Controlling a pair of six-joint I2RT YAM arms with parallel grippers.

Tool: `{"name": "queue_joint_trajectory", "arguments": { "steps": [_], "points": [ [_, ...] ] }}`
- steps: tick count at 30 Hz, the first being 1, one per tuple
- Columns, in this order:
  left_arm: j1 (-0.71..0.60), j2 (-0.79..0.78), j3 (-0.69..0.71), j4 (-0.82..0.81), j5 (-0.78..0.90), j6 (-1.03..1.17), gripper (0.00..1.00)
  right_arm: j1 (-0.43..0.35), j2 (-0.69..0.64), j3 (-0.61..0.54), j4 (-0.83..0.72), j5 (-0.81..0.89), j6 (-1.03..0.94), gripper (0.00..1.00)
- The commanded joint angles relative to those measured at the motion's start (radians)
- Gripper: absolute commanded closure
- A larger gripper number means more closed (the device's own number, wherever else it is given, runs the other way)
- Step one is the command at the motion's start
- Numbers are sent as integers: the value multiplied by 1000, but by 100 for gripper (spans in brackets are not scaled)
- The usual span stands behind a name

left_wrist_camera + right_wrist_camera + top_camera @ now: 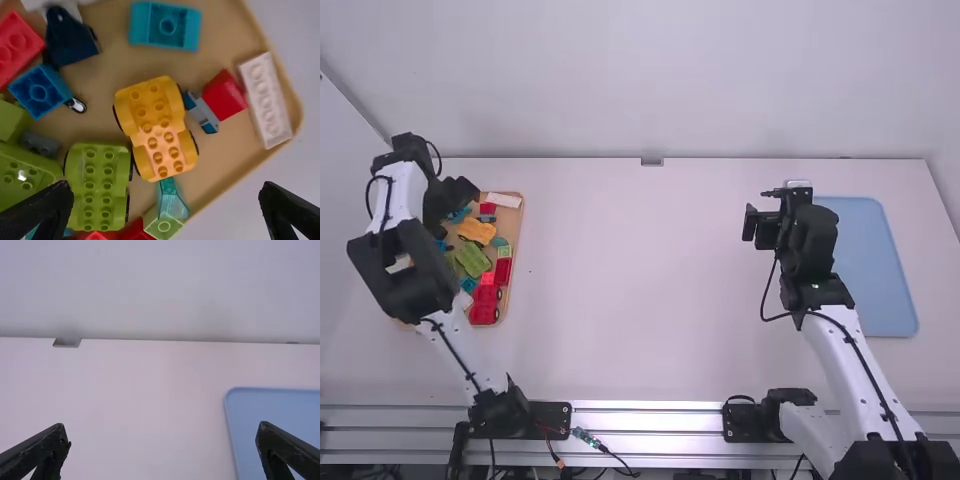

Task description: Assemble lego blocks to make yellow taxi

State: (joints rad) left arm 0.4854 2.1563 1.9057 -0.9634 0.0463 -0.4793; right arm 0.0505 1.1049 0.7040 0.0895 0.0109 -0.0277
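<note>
Hanging over the left part of a brown tray (517, 250), the left gripper (450, 208) is held with its fingers spread wide apart. If a clock face is laid on the white surface (630, 290) as seen from the high view, with twelve farthest from the camera, the tray is found between nine and ten o'clock. Within it, a green wheeled base (472, 260) is set at six o'clock from the yellow wheeled base (477, 230), and red wheeled bases (485, 313) are placed farther off, also towards six. At one o'clock from the yellow wheeled base a red block (487, 209) can be seen, and a white brick (504, 200) is placed between one and two o'clock, near the tray's rim. The right gripper (758, 222) is held at two o'clock from the surface's centre, its fingers also spread. At three o'clock a light blue board (880, 270) is laid.
</note>
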Motion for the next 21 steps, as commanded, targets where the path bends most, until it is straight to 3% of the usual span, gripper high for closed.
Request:
{"name": "queue_joint_trajectory", "arguments": {
  "steps": [1,15,18,21],
  "points": [
    [-8,34,18,-13,18,1,1,3,4,30,0,5,5,1],
    [-21,43,18,-46,28,-89,1,3,4,30,0,4,5,1],
    [-27,43,17,-42,58,-84,11,3,4,30,0,4,5,1],
    [-25,43,17,-43,72,-85,15,3,4,30,0,4,5,1]
  ]
}}
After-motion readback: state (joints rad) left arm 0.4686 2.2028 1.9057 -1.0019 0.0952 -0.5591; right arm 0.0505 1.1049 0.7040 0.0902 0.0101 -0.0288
